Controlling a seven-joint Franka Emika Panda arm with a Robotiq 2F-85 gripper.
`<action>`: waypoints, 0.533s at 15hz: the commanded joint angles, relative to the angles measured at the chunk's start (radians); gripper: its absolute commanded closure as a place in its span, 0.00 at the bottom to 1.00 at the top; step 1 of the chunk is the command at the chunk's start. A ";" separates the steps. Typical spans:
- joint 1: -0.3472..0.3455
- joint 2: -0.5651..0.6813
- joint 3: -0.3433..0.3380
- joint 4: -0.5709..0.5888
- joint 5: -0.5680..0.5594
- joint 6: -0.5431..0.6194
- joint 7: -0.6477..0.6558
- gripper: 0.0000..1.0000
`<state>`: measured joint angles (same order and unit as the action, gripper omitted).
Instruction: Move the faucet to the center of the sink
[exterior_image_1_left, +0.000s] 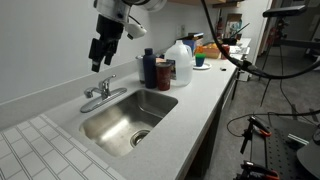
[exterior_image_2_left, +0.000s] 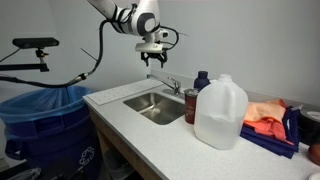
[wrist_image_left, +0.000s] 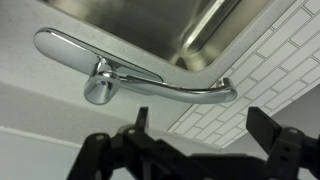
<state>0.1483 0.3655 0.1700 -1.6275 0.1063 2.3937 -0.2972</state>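
The tool (exterior_image_1_left: 103, 52) hung released, its two fingers (wrist_image_left: 142, 118) spread wide in the wrist view with nothing between them. It pointed downward and stood clear above the faucet (exterior_image_1_left: 100, 92), not touching it; both exterior views (exterior_image_2_left: 155, 60) agreed on this gap.

The faucet (wrist_image_left: 110, 75) sat on the desk (exterior_image_1_left: 200, 85) along the back edge, just behind the sink (exterior_image_1_left: 125, 120) and near the middle of the basin's back edge. In the wrist view its long chrome arm lay roughly parallel to the rim of the sink (wrist_image_left: 190, 25), over the desk surface and not over the basin. In an exterior view the faucet (exterior_image_2_left: 170, 85) showed as a small bright fitting at the far rim of the sink (exterior_image_2_left: 155, 105). The drain was visible in the basin floor; the basin held no objects that could be made out.

Beyond the sink, along the back edge, stood a dark blue bottle (exterior_image_1_left: 148, 68) and a white jug (exterior_image_1_left: 180, 58), close together and apart from the faucet. A tiled section (exterior_image_1_left: 30, 150) adjoined the desk at the opposite end. A blue bin (exterior_image_2_left: 45, 120) stood on the floor beside the front corner of the desk (exterior_image_2_left: 150, 130).
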 joint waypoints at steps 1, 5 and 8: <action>-0.014 0.127 0.041 0.167 0.020 0.008 -0.063 0.00; -0.009 0.219 0.075 0.270 0.038 -0.003 -0.059 0.00; -0.009 0.288 0.103 0.340 0.066 -0.030 -0.056 0.00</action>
<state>0.1488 0.5575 0.2368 -1.4087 0.1333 2.3980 -0.3288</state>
